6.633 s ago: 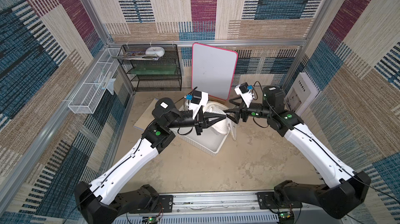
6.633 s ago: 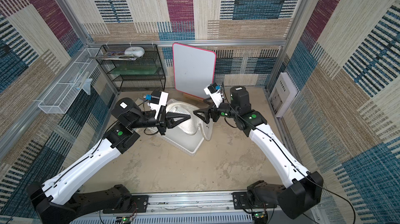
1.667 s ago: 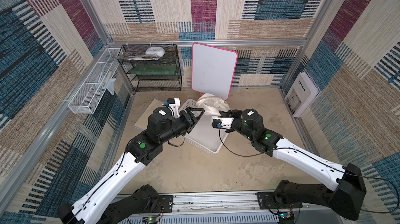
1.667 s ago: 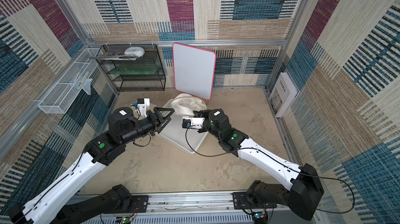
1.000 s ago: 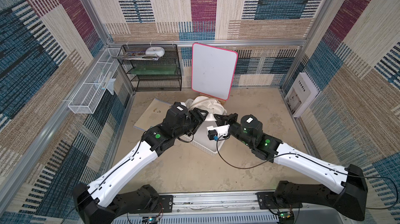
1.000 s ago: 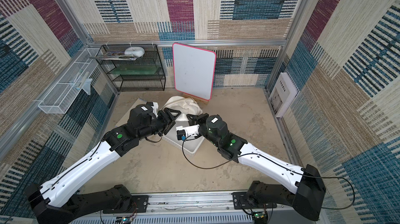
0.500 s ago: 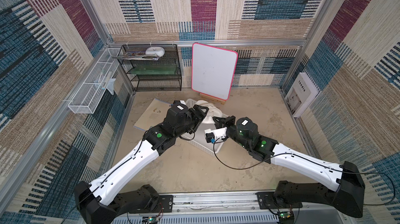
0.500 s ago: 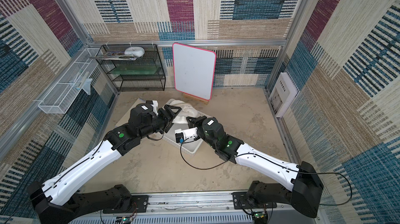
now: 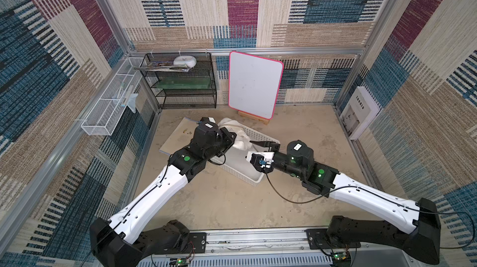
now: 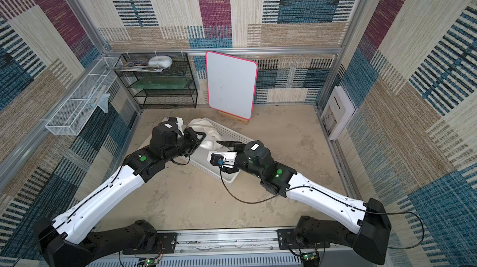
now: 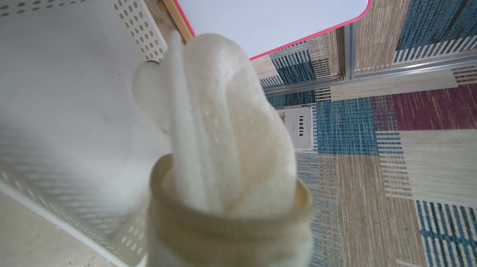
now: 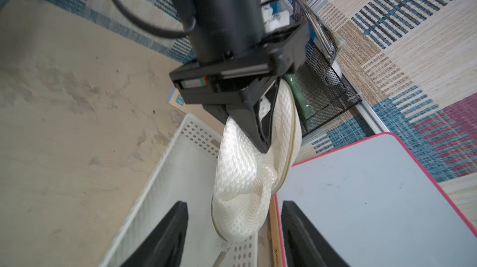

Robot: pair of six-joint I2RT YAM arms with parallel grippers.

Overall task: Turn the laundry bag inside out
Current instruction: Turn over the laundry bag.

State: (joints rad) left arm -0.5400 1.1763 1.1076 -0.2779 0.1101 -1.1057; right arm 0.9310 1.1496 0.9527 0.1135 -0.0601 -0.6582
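The laundry bag (image 9: 238, 137) (image 10: 207, 134) is a bunched white mesh bag hanging over the far end of the white perforated basket (image 9: 249, 176) (image 10: 228, 179). My left gripper (image 9: 232, 136) (image 12: 263, 136) is shut on its upper part. In the left wrist view the laundry bag (image 11: 227, 123) fills the middle and hides the fingers. My right gripper (image 9: 260, 144) (image 12: 233, 216) is open. The bag's lower end (image 12: 240, 201) hangs between its two fingers, touching neither.
A pink-rimmed whiteboard (image 9: 254, 85) leans on the back wall just behind the basket. A black wire shelf (image 9: 185, 82) stands at the back left, with a white wire rack (image 9: 111, 108) on the left wall. A flat board (image 9: 178, 134) lies under the basket's left end.
My left gripper has closed on the bag. My right gripper, shut before, has opened and let the bag go. Both arms stay close together over the basket.
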